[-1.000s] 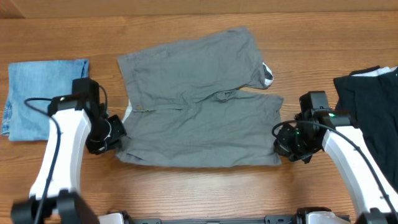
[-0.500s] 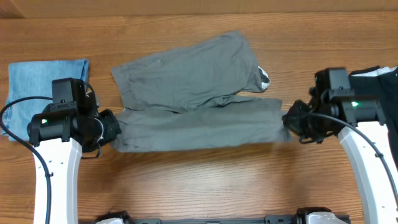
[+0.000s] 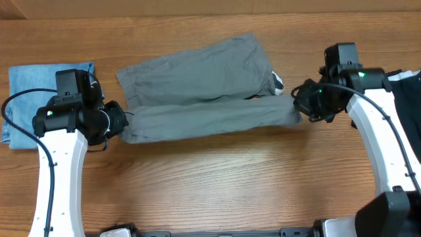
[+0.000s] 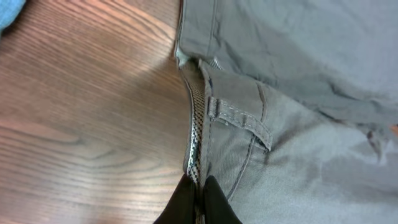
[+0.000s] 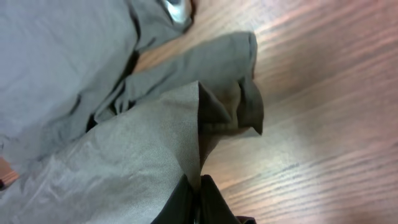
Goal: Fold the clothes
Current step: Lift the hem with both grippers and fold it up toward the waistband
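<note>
Left tool (image 3: 123,123) pinching grey garment (image 3: 197,79) waistband, right tool (image 3: 300,108) pinching opposite hem

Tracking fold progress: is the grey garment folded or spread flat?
Partly folded: front edge of the grey garment overlaps the rest, pinched by left hand and right hand.

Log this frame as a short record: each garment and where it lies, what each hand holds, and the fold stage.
grey garment: mid-table, its near strip stretched between both hands and overlapping the far part
denim: far left, lying flat, not held
black garment: right edge, partly out of view, not held
left hand: shut on the grey garment's waistband end
right hand: shut on its opposite end
fold stage: lengthwise fold apparently under way, not yet released
table: wood
</note>
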